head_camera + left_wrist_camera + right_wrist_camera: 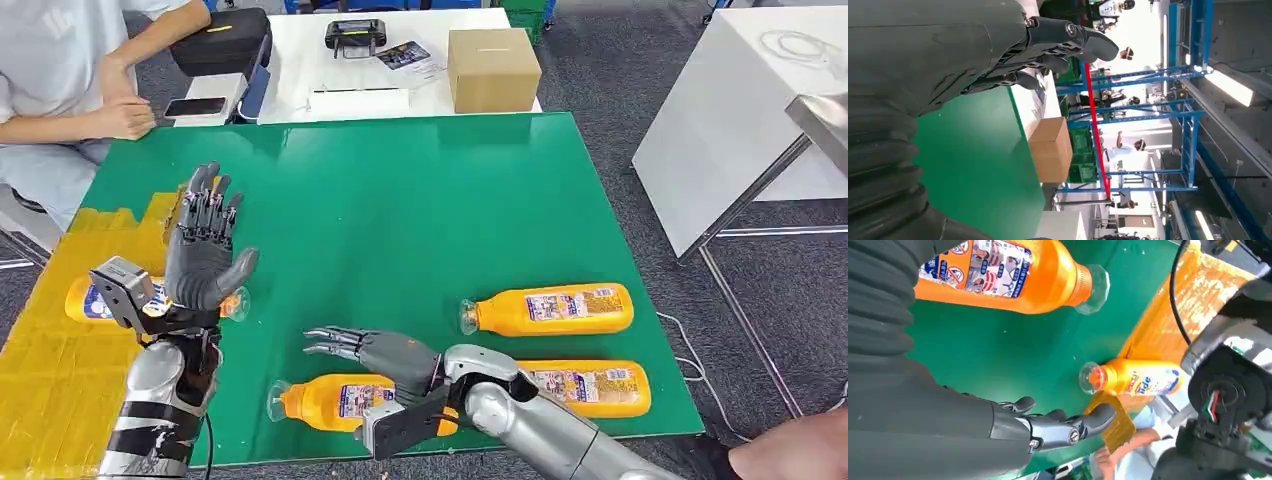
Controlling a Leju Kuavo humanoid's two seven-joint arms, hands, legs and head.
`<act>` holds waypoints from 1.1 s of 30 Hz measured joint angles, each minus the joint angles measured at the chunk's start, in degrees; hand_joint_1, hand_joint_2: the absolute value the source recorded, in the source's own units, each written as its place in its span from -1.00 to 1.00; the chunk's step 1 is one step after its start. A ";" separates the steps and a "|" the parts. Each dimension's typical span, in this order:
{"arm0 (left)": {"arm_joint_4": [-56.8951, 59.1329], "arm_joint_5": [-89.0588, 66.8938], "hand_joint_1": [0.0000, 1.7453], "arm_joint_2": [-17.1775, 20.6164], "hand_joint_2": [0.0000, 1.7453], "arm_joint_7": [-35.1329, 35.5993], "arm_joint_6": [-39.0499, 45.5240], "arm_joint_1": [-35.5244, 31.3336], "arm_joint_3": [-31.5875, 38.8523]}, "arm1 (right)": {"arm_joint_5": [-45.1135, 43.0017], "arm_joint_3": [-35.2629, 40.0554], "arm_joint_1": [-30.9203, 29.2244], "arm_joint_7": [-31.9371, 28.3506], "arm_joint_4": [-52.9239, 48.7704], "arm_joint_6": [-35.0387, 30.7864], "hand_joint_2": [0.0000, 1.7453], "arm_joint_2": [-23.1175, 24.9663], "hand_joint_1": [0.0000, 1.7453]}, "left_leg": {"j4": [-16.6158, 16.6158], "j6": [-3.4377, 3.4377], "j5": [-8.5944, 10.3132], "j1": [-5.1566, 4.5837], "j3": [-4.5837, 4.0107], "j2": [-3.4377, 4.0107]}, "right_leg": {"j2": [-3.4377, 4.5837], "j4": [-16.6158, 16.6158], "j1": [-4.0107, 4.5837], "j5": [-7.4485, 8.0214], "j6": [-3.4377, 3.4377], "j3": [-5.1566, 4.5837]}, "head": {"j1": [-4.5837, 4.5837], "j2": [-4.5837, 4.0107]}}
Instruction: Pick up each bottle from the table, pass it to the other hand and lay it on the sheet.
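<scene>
Four orange bottles lie on their sides. One bottle (95, 300) already rests on the yellow sheet (60, 370), just behind the raised left hand (203, 245), its clear cap pointing toward the green mat (400, 200). That hand is upright, palm open, fingers spread, holding nothing.

The right hand (375, 350) hovers flat and empty, fingers stretched out toward the left hand. The nearest bottle (345, 402) lies just below and in front of it, partly hidden by the forearm, cap pointing toward the sheet. A second bottle (590, 388) lies behind the wrist, and a third (550, 310) lies beyond that one, farther from the robot.

The bottles look like full, rigid plastic: probably moderately heavy, smooth and somewhat slippery, and liable to roll if nudged. The labelled middle of the body seems the best place to grip, leaving the neck end free for the other hand to take.

Count: four bottles, one sheet, three bottles not yet moved. A person's forearms (110, 105) rest at the table's far corner.
</scene>
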 measured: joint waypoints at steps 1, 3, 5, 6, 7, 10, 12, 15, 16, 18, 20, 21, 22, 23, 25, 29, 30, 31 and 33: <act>0.15 0.11 -1.00 -0.02 1.00 0.07 0.09 -0.16 -0.02 | -0.11 0.35 -0.36 0.04 0.44 0.11 1.00 0.02 -1.00 | 0.00 0.00 0.00 0.00 0.00 0.00 | 0.00 0.00 0.00 0.00 0.00 0.00 | -0.02 0.00; 0.52 0.28 -1.00 -0.04 1.00 0.18 0.46 -0.53 -0.11 | -0.55 1.44 -1.38 0.53 1.60 0.59 1.00 0.00 -1.00 | 0.00 0.00 0.01 0.00 0.00 0.01 | 0.00 0.00 0.00 0.00 0.00 0.00 | -0.02 0.00; 0.87 0.52 -1.00 -0.07 1.00 0.22 0.50 -0.95 -0.39 | -0.98 2.43 -2.27 0.90 2.71 1.01 1.00 0.00 -1.00 | 0.00 0.00 0.02 0.00 0.00 -0.01 | 0.00 0.00 -0.01 0.00 0.00 0.01 | -0.02 0.00; 1.02 0.81 -1.00 -0.07 1.00 0.24 0.52 -1.08 -0.52 | -1.29 2.97 -2.74 1.09 3.32 1.13 1.00 0.02 -1.00 | 0.00 0.00 0.02 -0.01 0.00 -0.01 | 0.00 0.00 -0.01 0.00 0.00 0.00 | -0.02 0.00; 1.14 0.98 -1.00 -0.07 1.00 0.26 0.55 -1.16 -0.59 | -1.58 3.37 -3.24 1.20 3.74 1.22 1.00 0.00 -1.00 | 0.00 0.00 0.02 -0.01 0.00 0.00 | 0.00 0.00 -0.01 0.00 0.00 0.00 | -0.02 0.00; 1.64 1.33 -1.00 -0.07 1.00 0.26 0.66 -1.45 -0.61 | -2.31 4.75 -4.20 1.64 5.32 1.40 1.00 0.00 -1.00 | 0.00 0.00 0.01 -0.01 -0.01 0.00 | 0.00 0.00 -0.01 0.00 0.00 0.00 | -0.02 0.00; 1.97 1.53 -1.00 -0.07 1.00 0.26 0.66 -1.81 -0.61 | -2.67 5.51 -4.80 2.08 6.14 1.59 1.00 0.02 -1.00 | 0.00 0.00 0.01 0.00 -0.01 -0.01 | -0.01 0.00 -0.01 0.00 0.00 0.00 | -0.02 0.00; 2.38 1.96 -1.00 -0.07 1.00 0.26 0.66 -1.98 -0.61 | -2.62 6.62 -5.60 2.71 7.47 1.62 1.00 0.22 -1.00 | 0.00 0.00 0.01 0.00 0.00 0.00 | 0.00 0.01 0.00 0.00 0.00 -0.01 | -0.02 0.00; 2.40 2.10 -1.00 -0.07 1.00 0.26 0.66 -2.01 -0.61 | -2.30 7.04 -5.86 3.06 7.86 1.40 1.00 0.35 -1.00 | 0.00 0.00 0.01 0.00 0.00 0.00 | 0.01 0.01 0.00 0.00 0.00 0.00 | -0.02 0.00; 2.40 2.16 -1.00 -0.07 1.00 0.26 0.68 -2.04 -0.61 | -1.86 7.67 -6.24 3.48 8.57 1.07 1.00 0.52 -1.00 | 0.00 0.00 0.01 0.00 0.00 0.00 | 0.00 0.01 0.00 0.00 0.00 0.00 | -0.02 0.00; 2.40 2.23 -1.00 -0.07 1.00 0.24 0.70 -2.05 -0.61 | -1.66 8.17 -6.46 3.50 9.20 0.94 1.00 0.81 -1.00 | 0.00 0.00 0.02 0.00 0.00 -0.01 | 0.00 0.01 0.00 0.00 0.00 0.00 | -0.02 0.00; 2.43 2.25 -1.00 -0.07 1.00 0.26 0.70 -2.06 -0.61 | -1.64 8.41 -6.60 3.50 9.48 0.89 1.00 0.85 -1.00 | 0.00 0.00 0.02 0.00 0.00 -0.01 | 0.00 0.01 0.00 0.00 0.00 0.00 | -0.02 0.00; 2.43 2.23 -1.00 -0.07 1.00 0.26 0.70 -2.06 -0.61 | -1.64 8.55 -6.67 3.52 9.68 0.87 1.00 0.96 -1.00 | 0.00 0.00 0.02 0.00 0.00 0.00 | 0.00 0.01 0.00 0.00 0.00 0.00 | -0.02 0.00; 2.45 2.23 -1.00 -0.07 1.00 0.24 0.70 -2.06 -0.61 | -1.64 8.63 -6.68 3.52 9.88 0.83 1.00 1.00 -1.00 | 0.00 0.00 0.02 0.00 0.00 0.00 | 0.00 0.01 0.00 0.00 0.00 0.00 | 0.00 0.00; 2.49 2.23 -1.00 -0.07 1.00 0.24 0.72 -2.09 -0.61 | -1.64 9.00 -6.78 3.52 10.27 0.83 1.00 1.14 -1.00 | 0.00 0.00 0.01 -0.01 0.00 0.00 | 0.00 0.01 -0.01 0.00 0.00 0.00 | 0.00 0.00; 2.51 2.23 -1.00 -0.07 1.00 0.24 0.70 -2.10 -0.61 | -1.64 9.51 -6.97 3.52 10.80 0.76 1.00 1.18 -1.00 | 0.00 0.00 0.01 -0.01 -0.01 0.00 | 0.00 0.01 -0.01 0.00 0.00 0.00 | -0.02 0.00; 2.51 2.23 -1.00 -0.07 1.00 0.24 0.72 -2.11 -0.61 | -1.64 9.66 -6.97 3.52 10.91 0.76 1.00 1.18 -1.00 | 0.00 0.00 0.01 -0.01 0.00 0.00 | 0.00 0.01 -0.01 0.00 0.00 0.00 | -0.02 0.00; 2.51 2.23 -1.00 -0.07 1.00 0.26 0.72 -2.11 -0.61 | -1.64 9.81 -6.97 3.52 11.01 0.76 1.00 1.18 -1.00 | 0.00 0.00 0.01 0.00 0.00 0.00 | 0.00 0.01 -0.01 0.00 0.00 0.00 | -0.02 0.00; 2.51 2.23 -1.00 -0.07 1.00 0.26 0.72 -2.11 -0.61 | -1.64 10.03 -6.99 3.52 11.19 0.76 1.00 1.22 -1.00 | 0.00 0.00 0.01 0.00 0.00 0.00 | 0.00 0.01 0.00 0.00 0.00 0.00 | -0.02 0.00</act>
